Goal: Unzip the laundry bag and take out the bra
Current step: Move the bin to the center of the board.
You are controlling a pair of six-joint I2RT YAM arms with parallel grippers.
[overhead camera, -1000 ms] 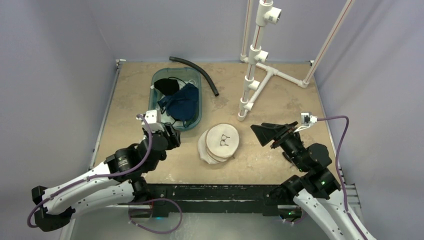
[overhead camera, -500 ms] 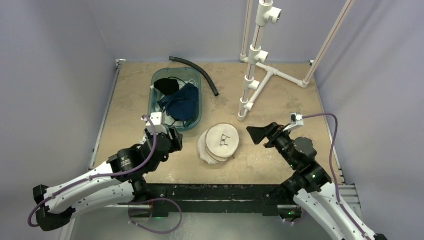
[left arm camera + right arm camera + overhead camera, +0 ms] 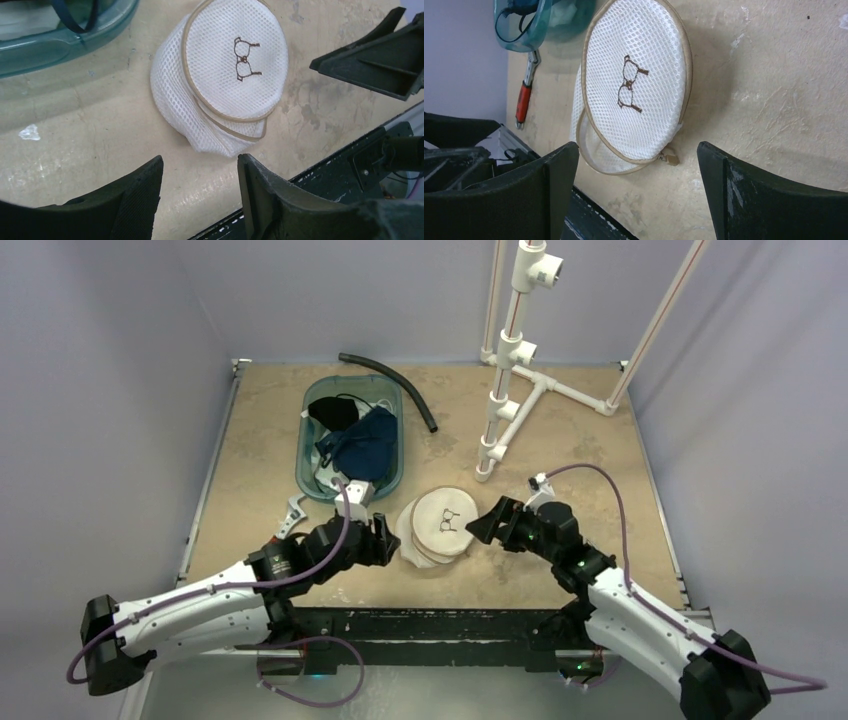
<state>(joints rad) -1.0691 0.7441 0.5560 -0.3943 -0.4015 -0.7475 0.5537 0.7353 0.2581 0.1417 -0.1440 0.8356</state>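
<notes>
Though clear of both, laundry bag (image 3: 438,525) between two spread jaws.

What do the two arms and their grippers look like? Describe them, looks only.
The left arm and right arm have white shells, black joints and a trailing purple cable each. The left gripper and right gripper are matte black, with two broad wedge-shaped fingers.

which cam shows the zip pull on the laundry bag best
Right wrist: the zip pull shows clearly at the rim of the laundry bag. Left wrist shows only mesh and trim; top external is too small.
</notes>
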